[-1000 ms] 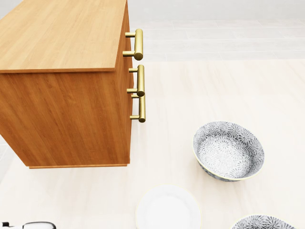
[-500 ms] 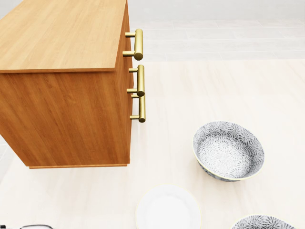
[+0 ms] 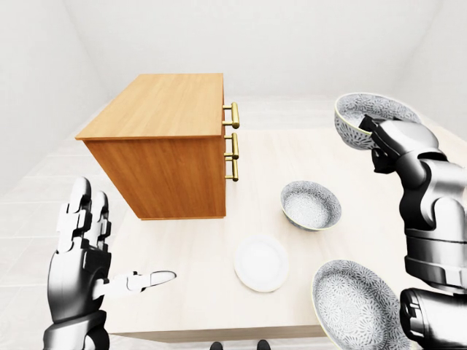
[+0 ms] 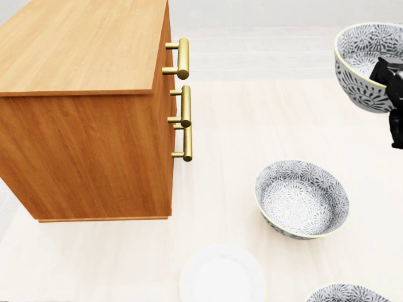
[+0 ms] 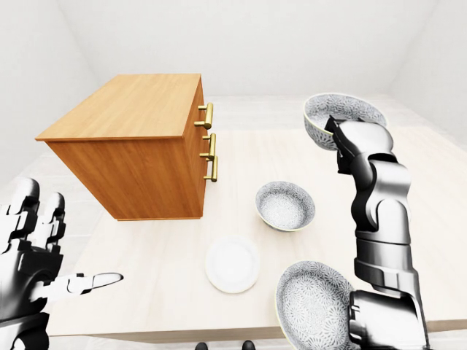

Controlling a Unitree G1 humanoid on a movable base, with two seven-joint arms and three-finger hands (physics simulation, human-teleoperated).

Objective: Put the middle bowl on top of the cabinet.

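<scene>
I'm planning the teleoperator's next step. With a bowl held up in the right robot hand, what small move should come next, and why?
Probably swing the right robot hand leftward toward the cabinet. It grips the patterned bowl in the air, well to the right of the cabinet's top in the left-eye view, so the bowl must travel sideways before it can be set down.

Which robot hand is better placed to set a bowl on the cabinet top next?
Right. The right robot hand holds a patterned bowl aloft, to the right of the cabinet. The left robot hand is open and empty, low at the left-eye view's bottom left.
</scene>
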